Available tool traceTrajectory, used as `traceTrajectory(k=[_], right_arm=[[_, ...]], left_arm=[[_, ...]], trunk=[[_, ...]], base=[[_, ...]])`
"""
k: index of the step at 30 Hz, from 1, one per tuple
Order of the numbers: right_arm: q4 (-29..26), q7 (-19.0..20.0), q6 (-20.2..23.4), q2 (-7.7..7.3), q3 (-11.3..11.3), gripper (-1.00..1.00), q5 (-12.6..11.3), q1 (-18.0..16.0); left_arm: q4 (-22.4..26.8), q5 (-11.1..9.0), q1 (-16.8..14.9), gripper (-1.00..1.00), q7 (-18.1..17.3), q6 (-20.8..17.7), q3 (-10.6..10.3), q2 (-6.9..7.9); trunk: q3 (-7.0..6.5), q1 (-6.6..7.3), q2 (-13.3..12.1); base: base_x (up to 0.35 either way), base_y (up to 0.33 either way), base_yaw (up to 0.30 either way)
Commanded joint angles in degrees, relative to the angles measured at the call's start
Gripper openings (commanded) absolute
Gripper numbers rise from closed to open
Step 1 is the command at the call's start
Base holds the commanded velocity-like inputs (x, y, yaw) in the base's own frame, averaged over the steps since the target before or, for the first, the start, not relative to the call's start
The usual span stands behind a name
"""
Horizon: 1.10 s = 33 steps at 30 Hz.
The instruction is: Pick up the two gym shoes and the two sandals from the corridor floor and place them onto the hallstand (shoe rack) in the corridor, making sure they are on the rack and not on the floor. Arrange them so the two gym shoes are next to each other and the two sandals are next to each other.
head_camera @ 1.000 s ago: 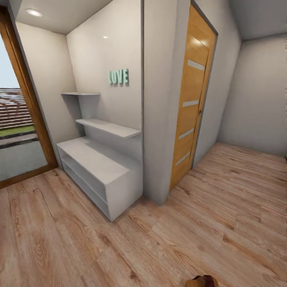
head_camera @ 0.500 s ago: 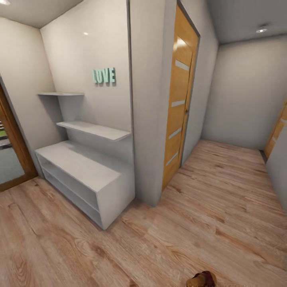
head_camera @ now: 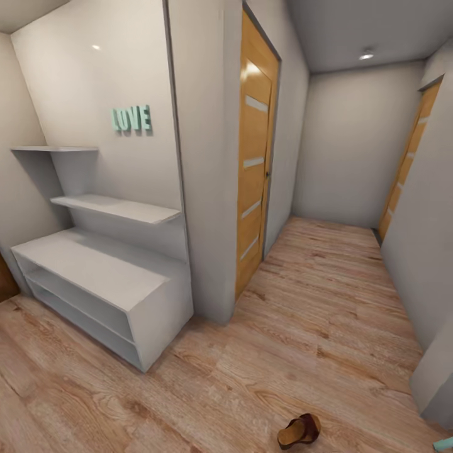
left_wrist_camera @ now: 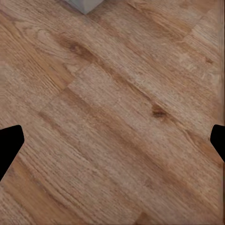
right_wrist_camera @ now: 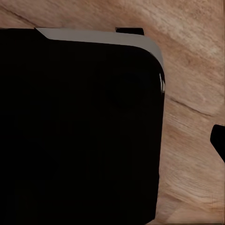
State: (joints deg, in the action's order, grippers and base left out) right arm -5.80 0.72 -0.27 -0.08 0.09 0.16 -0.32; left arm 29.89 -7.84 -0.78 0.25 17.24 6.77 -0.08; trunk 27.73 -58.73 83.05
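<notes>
One sandal (head_camera: 299, 431) lies on the corridor floor (head_camera: 327, 314) at about 5 o'clock in the head view, dark reddish-brown straps over a tan sole. Farther off, at 9 o'clock, the white hallstand (head_camera: 100, 283) stands against the wall, its bench top and shelves bare. Above it teal letters (head_camera: 131, 118) read "LOVE". An orange-brown door (head_camera: 253, 182) sits past it. The left gripper (left_wrist_camera: 112, 143) has its fingertips wide apart over the planks; the right gripper's state I cannot tell.

Matt white hallstand (head_camera: 107, 277), wood-grain plank corridor floor (head_camera: 302, 327), leathery brown sandal (head_camera: 299, 431), glossy wooden door (head_camera: 253, 157)
</notes>
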Motion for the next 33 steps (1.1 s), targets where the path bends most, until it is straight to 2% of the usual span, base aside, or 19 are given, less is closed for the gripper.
traceTrajectory(k=[1, 21, 33], right_arm=[[0.00, 0.07, -0.02, -0.01, 0.00, 1.00, 0.02, -0.03], [0.00, 0.07, -0.01, -0.01, 0.00, 1.00, 0.02, -0.03], [0.00, 0.07, -0.02, -0.01, 0.00, 1.00, 0.02, -0.03]], left_arm=[[0.00, -0.33, -0.01, 1.00, 0.02, 0.15, 0.00, -0.01], [0.00, -0.33, -0.01, 1.00, 0.02, 0.11, 0.00, -0.01], [0.00, -0.33, -0.03, 1.00, 0.02, 0.11, 0.01, -0.01]], trunk=[[0.06, 0.00, 0.03], [0.06, 0.00, 0.03], [0.06, 0.00, 0.03]], base=[[0.000, 0.000, -0.266], [0.000, 0.000, -0.266], [0.176, 0.149, -0.266]])
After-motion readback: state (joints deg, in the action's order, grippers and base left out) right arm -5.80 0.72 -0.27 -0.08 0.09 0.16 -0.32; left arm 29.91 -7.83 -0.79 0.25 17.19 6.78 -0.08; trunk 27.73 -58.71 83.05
